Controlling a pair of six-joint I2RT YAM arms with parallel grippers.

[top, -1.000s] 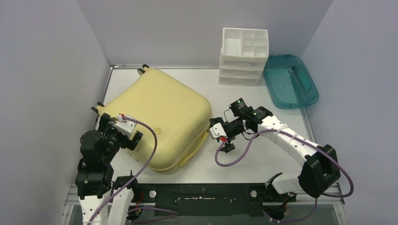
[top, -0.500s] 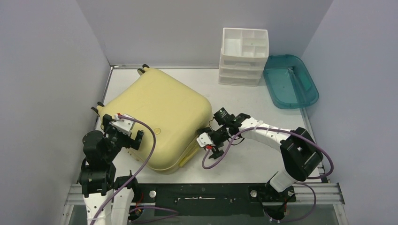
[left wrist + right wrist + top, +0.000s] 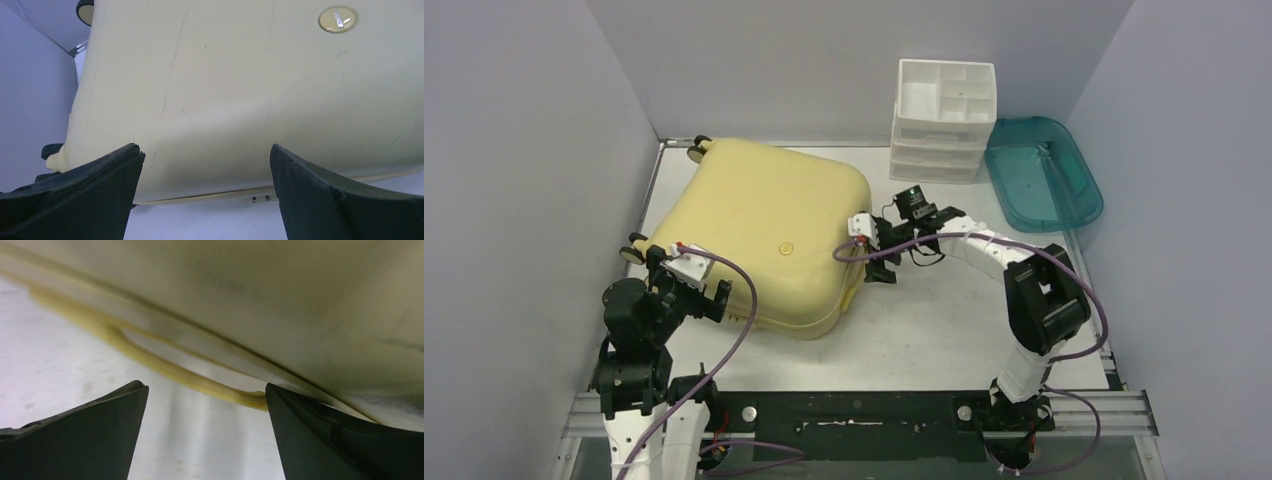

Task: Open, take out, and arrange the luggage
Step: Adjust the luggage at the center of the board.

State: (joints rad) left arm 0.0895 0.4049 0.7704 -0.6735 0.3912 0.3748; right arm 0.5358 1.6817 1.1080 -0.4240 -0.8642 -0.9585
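As the left pincer [image 3: 206, 151] and right pincer [image 3: 206, 387] gape, luggage [image 3: 764, 225] lies between them.

Your right gripper [image 3: 205, 390] sits just right of the suitcase [image 3: 754, 225], perhaps touching it; the drawers [image 3: 944, 130] and tray [image 3: 1024, 190] lie behind it to its right.

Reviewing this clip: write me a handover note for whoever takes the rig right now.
Left gripper: open, empty, facing the near-left corner of the luggage.
Right gripper: open, empty, at its right edge by the side handle.
The luggage lies flat on the table, shut.
Done: nothing opened.
Left: open it, take out the contents, arrange them.
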